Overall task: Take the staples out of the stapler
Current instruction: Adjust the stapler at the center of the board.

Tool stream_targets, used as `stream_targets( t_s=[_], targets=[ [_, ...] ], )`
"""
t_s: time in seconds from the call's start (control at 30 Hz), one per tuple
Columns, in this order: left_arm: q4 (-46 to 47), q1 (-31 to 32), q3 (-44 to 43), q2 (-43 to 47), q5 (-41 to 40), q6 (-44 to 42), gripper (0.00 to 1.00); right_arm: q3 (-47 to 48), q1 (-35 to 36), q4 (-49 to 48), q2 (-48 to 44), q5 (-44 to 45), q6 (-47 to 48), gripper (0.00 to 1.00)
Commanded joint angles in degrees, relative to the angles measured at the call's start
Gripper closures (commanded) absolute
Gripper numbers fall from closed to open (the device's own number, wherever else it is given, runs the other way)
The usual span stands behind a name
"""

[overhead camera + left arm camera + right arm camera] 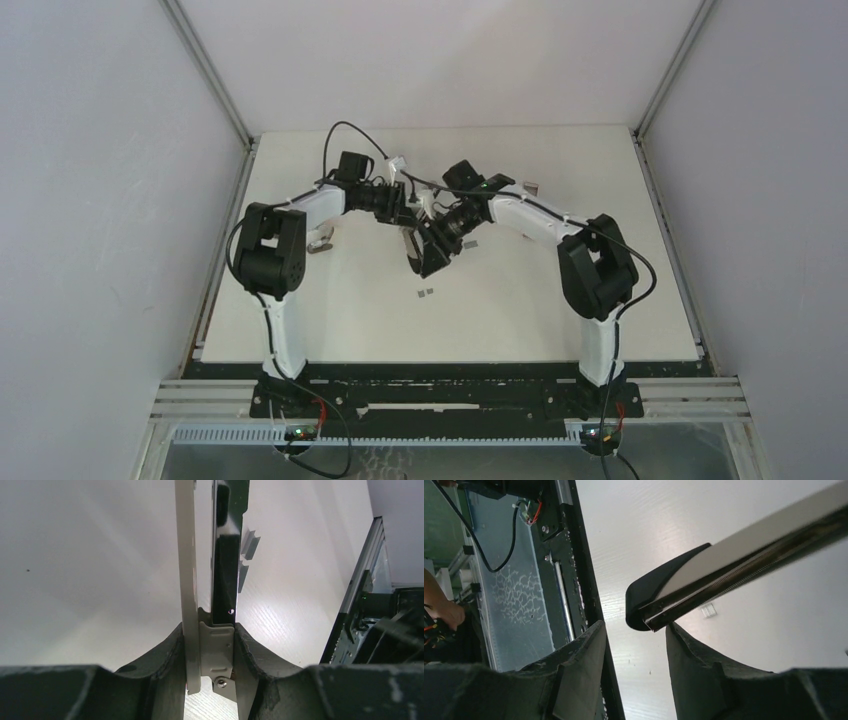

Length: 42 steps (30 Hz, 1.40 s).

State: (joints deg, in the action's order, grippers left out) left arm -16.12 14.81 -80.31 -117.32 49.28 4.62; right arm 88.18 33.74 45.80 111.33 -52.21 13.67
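nearest the arm bases, two short strips of staples lie loose on the counter, just in front of where the arms meet. the right wrist view shows one such strip on the bare surface beneath the tool. above them the right pincer stands released. its fingers are apart, and the dark tip and bright silvery channel of the stapler hang over the gap, gripped by neither side. a little farther back the left pincer is clenched on the stapler's hinge end. it holds the tool off the counter with its two long arms parted, one pale and one dark, running away side by side.

judging by this, some staples are already out and the step in hand is clearing the open channel. whether any strip is left inside i cannot tell. the next move would call for the right pincer to close on or nudge the free tip, with the left holding firm, so the channel tips and anything left slides out.

the counter is matte white with a faint grain. a small object sits by the left elbow and a grey bit toward the far right. plain white walls and thin metal posts close the cell behind.
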Motion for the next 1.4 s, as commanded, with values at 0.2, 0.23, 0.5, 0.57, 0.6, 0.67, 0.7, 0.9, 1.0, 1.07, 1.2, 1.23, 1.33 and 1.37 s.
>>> stream_targets(
  t_s=[0.2, 0.23, 0.5, 0.57, 0.6, 0.67, 0.7, 0.9, 1.0, 1.07, 1.2, 1.23, 1.33, 1.37],
  targets=[
    [6.64, -0.96, 1.54, 3.32, 6.67, 5.11, 1.00, 9.15, 7.66, -4.67, 5.63, 4.40, -3.87, 0.51],
    [6.77, -0.94, 1.51, 3.39, 6.83, 5.33, 1.00, 9.54, 7.99, -4.71, 6.08, 4.89, -4.16, 0.51],
    [7.72, -1.18, 1.56, 3.56, 8.69, 6.61, 1.00, 10.32, 9.12, -5.23, 7.39, 6.75, -5.79, 0.00],
    [7.67, -1.26, 1.66, 3.59, 8.85, 6.67, 1.00, 10.63, 8.79, -4.62, 6.23, 6.75, -5.23, 0.00],
    [7.68, -1.34, 1.73, 3.63, 8.94, 6.83, 1.00, 10.69, 8.50, -4.48, 5.44, 6.76, -4.96, 0.00],
    [8.39, -1.58, 2.20, 3.52, 9.54, 7.70, 1.00, 10.84, 7.62, -4.13, 3.45, 6.78, -4.41, 0.00],
    [9.11, -1.77, 2.46, 3.42, 10.05, 8.53, 1.00, 10.87, 7.00, -3.98, 2.57, 6.86, -4.15, 0.00],
    [22.95, -2.98, 5.87, 3.43, 15.98, 20.26, 1.00, 9.95, 2.11, -4.33, -1.30, 6.76, -4.68, 0.00],
    [29.40, -3.04, 7.44, 4.19, 17.33, 25.65, 1.00, 9.42, 0.50, -5.26, -1.86, 4.87, -6.18, 0.00],
    [31.18, -3.08, 8.18, 4.85, 17.26, 26.88, 1.00, 8.17, 0.03, -7.36, -2.07, 2.62, -7.79, 0.00],
    [32.93, -3.04, 8.72, 4.84, 17.34, 29.03, 1.00, 7.47, 2.29, -9.23, -0.46, 0.60, -9.58, 0.00],
    [33.62, -3.03, 8.87, 4.75, 17.41, 29.78, 1.00, 7.71, 3.18, -9.24, 0.19, 1.40, -9.62, 0.00],
    [35.80, -3.02, 9.62, 4.82, 17.51, 31.71, 1.00, 8.77, 4.98, -9.59, 2.35, 2.92, -10.28, 0.00],
    [36.10, -3.07, 9.83, 4.86, 17.52, 32.02, 1.00, 9.10, 5.43, -9.71, 2.90, 3.23, -10.74, 0.00]
  ],
)
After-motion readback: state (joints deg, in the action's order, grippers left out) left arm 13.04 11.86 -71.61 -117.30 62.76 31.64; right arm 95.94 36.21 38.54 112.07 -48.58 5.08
